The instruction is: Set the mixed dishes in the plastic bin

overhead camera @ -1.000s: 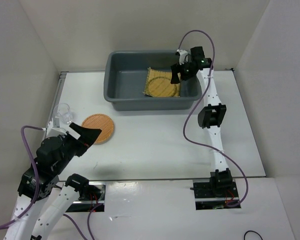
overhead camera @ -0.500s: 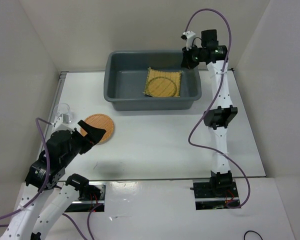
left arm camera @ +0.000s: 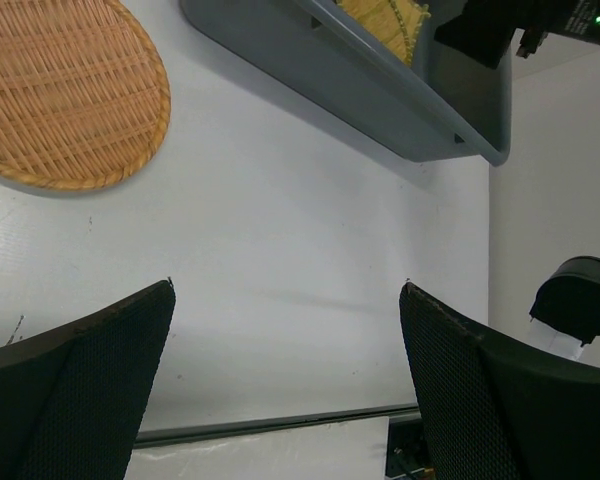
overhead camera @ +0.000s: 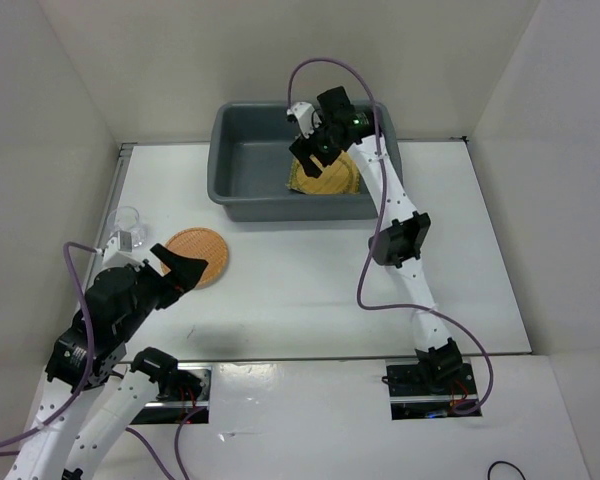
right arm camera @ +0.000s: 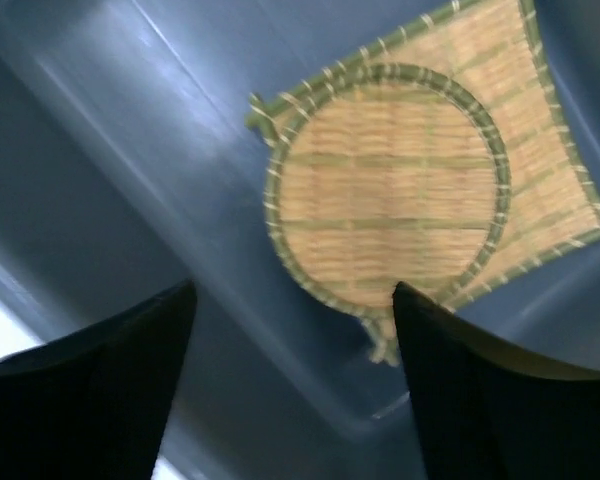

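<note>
Both spread and empty, the left gripper (left arm camera: pixel 285 290) hangs near the plate (left arm camera: pixel 60 90) on the table (left arm camera: pixel 280 200), likely light, stiff wicker best pinched at its rim, the right gripper (right arm camera: pixel 290 290) over the mat (right arm camera: pixel 400 190) in the bin (right arm camera: pixel 130 180).

**Background only: counter + enclosure**

White counter (overhead camera: pixel 310 290), matte, w/ a few faint scuffs. Plain white panels on 3 sides: back wall (overhead camera: pixel 280 50), left wall (overhead camera: pixel 40 150), right wall (overhead camera: pixel 555 150). Thin metal strip (overhead camera: pixel 120 190) along counter's left edge. Black cord loop (overhead camera: pixel 505 470) at bottom-right corner.
</note>
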Controlling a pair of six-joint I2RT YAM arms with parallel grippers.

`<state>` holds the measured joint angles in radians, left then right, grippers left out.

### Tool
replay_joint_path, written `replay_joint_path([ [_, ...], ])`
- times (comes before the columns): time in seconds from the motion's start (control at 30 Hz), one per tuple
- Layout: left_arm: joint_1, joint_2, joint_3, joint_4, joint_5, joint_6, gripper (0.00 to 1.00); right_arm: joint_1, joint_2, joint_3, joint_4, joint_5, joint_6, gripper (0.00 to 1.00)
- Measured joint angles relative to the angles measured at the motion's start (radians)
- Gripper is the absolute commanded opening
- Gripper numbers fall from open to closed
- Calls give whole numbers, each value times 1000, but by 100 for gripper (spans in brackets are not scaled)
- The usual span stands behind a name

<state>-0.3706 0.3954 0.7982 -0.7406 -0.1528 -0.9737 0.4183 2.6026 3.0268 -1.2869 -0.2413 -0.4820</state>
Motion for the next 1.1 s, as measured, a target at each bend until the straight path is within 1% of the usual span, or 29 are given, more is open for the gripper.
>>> replay_joint_path([
  [0.1,0,-14,0,-11,-5,0,99,4,9,-20,-2,59,-37,91],
  [0.17,0,-19,0,-21,-7,-1,99,6,11,-32,-4,101,-56,91],
  [0.2,0,-21,0,-23,-8,-1,99,10,15,-33,-4,120,-63,94],
  [0.33,0,-21,0,-30,-9,-1,99,40,40,-35,-3,185,-102,95],
  [0.43,0,-21,0,-30,-10,-2,99,73,44,-98,-1,204,-138,95],
  [0.5,0,-24,-2,-30,-10,-2,99,90,44,-142,35,212,-158,96],
  [0.63,0,-36,-3,-32,-10,-2,99,115,48,-195,29,225,-174,96],
  [0.93,0,-45,-5,-44,-10,-2,99,143,156,-160,18,323,-175,96],
  [1.0,0,-48,-5,-44,-10,-3,99,143,196,-123,8,356,-174,96],
  [1.1,0,-57,-10,-45,-11,-6,99,143,276,-2,1,434,-166,96],
])
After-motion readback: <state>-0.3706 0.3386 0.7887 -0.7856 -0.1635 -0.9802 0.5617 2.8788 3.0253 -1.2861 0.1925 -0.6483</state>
